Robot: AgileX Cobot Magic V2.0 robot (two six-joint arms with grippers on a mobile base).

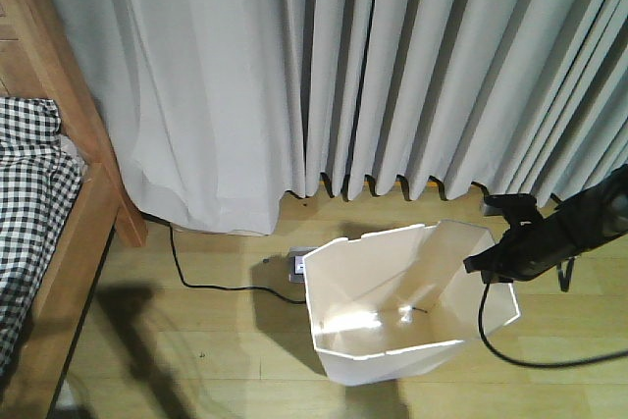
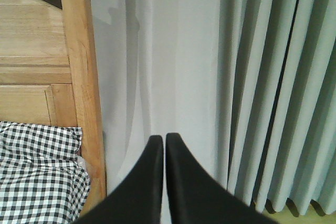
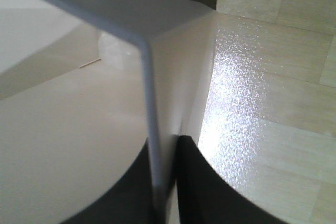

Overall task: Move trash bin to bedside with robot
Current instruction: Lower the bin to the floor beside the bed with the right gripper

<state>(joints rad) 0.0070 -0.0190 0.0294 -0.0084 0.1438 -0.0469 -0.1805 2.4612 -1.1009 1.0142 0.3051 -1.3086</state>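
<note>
White thin-walled plastic trash bin (image 1: 392, 355) tilted over pale wood floor (image 1: 226, 340), mouth leaning towards the fixed camera, long rim axis left-right, well right of light-brown wooden bed (image 1: 93, 213). Right gripper (image 3: 167, 148) clamped on its rim wall. Left gripper (image 2: 164, 142) closed, empty.

Pale grey curtains (image 1: 412, 66) hang in long folds down to the light wooden floor (image 1: 216, 350). A black cord (image 1: 178, 254) trails across the boards from the curtain hem towards a small grey socket box (image 1: 297, 264).
</note>
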